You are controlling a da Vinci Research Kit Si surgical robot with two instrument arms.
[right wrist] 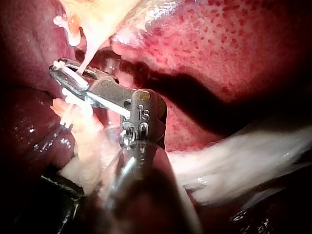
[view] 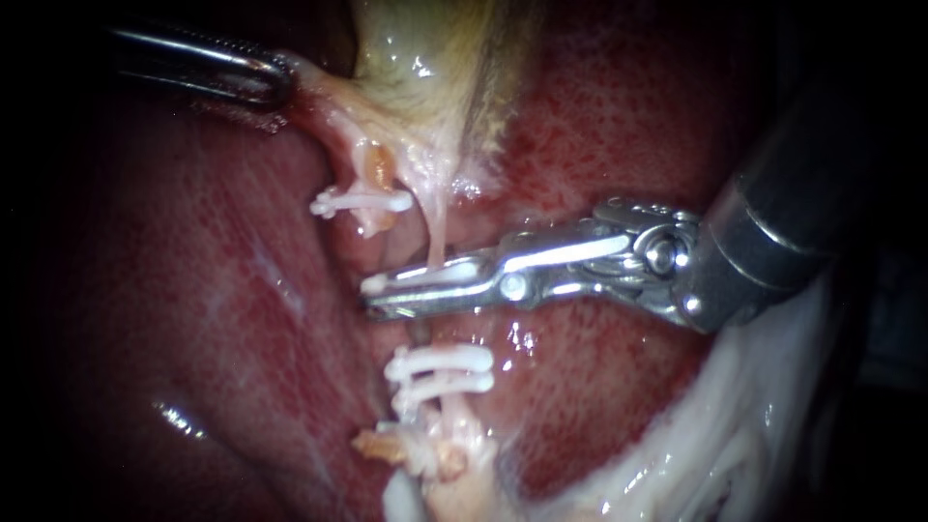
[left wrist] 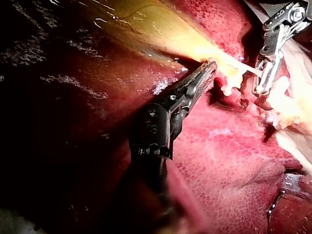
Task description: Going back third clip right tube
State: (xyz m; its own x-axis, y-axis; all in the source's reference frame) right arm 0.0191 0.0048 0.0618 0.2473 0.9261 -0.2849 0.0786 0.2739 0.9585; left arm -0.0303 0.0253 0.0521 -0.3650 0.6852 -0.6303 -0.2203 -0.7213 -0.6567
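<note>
My right instrument (view: 379,296) comes in from the right. Its jaws are shut on a white clip (view: 435,275) that sits across the thin pale right tube (view: 437,232). The right wrist view shows the same: the tube (right wrist: 87,58) runs down between the jaws of the instrument (right wrist: 61,73). Lower on that tube sit two white clips (view: 440,372). Another white clip (view: 360,203) sits on the left tube. At the upper left, my left instrument (view: 280,77) is shut on gallbladder tissue (view: 329,92) and holds it taut; the left wrist view shows this instrument (left wrist: 210,66) too.
Red mottled liver (view: 193,290) lies all around the tubes. The yellowish gallbladder (view: 435,58) hangs above them. White fatty tissue (view: 735,425) lies at the lower right, under my right instrument's shaft. Cut stumps (view: 425,454) lie below the two lower clips.
</note>
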